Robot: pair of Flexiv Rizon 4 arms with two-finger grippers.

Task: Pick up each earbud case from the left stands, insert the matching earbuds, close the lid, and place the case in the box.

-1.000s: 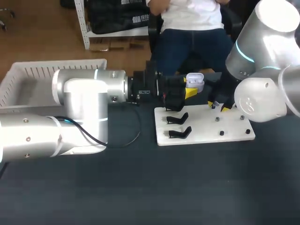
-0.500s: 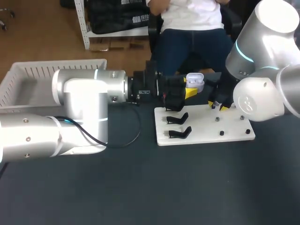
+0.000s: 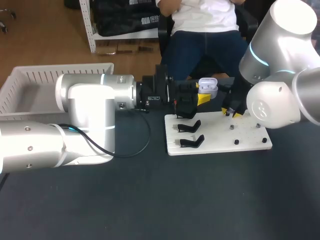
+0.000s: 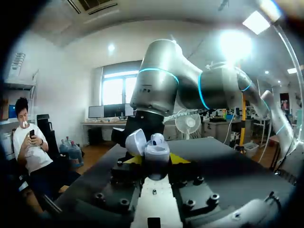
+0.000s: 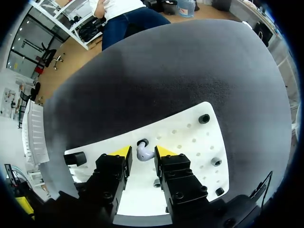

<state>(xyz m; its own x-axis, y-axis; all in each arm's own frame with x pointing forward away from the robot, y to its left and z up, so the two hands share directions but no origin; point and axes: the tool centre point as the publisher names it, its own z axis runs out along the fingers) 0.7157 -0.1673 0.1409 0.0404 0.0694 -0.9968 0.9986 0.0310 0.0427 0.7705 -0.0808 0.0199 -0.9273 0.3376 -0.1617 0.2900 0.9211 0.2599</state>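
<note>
**A:** Why are the black stands at the left end of the white board bare?

**B:** One case is off them. Just past the board's far edge, the left gripper clamps the earbud case with its lid tipped back and its mouth up, so buds can drop in. One bud appears to sit inside.

**A:** And the right gripper?

**B:** It's low over the board's far side. Its fingers are narrowly parted astride an earbud on its peg, not pinching it yet. The white crate waits well left of the board.

Head view overlooks from behind; right wrist view, close above, shares white board.
</note>
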